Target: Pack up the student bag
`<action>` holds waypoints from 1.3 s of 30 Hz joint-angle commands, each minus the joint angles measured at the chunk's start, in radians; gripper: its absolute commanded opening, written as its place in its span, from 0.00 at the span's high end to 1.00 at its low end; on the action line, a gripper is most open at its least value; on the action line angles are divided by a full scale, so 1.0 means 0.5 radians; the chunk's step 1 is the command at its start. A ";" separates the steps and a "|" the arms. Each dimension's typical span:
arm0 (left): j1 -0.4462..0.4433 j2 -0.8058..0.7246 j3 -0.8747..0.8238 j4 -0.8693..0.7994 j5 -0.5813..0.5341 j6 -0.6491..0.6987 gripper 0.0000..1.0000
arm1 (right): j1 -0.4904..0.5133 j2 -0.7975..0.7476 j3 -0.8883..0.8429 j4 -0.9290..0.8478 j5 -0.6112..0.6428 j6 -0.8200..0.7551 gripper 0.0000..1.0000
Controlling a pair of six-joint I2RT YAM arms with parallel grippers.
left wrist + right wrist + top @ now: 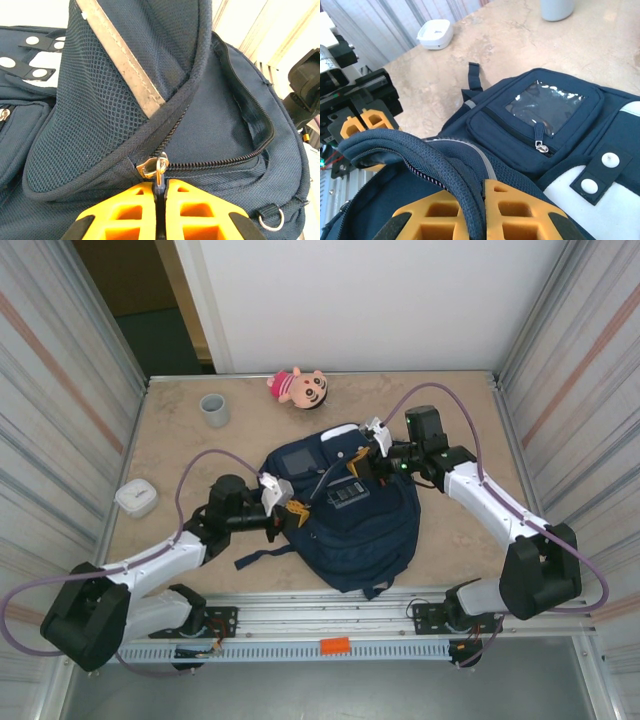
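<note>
On the left, the left gripper [160, 189] was clenched on the small metal zipper pull [160, 167] of the large navy-blue fabric backpack [360, 530], which lay flat mid-way across the beige stone-patterned table [250, 430], between the arms. Further right, the right gripper [484, 192] pinched the padded rim [420, 152] of its opening. The cloth looked soft, limp and light, likely to sag. The pull and piped edges seemed the firmest holds.

L arm [150, 562] & R arm [490, 502]: white links, black joints; lilac cables [213, 453] are looped alongside; orange finger pads [120, 210] are fitted.
</note>
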 commanded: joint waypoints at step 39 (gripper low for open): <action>-0.075 0.093 0.103 -0.249 -0.536 0.043 1.00 | 0.888 -0.466 -0.515 0.515 1.051 2.950 0.37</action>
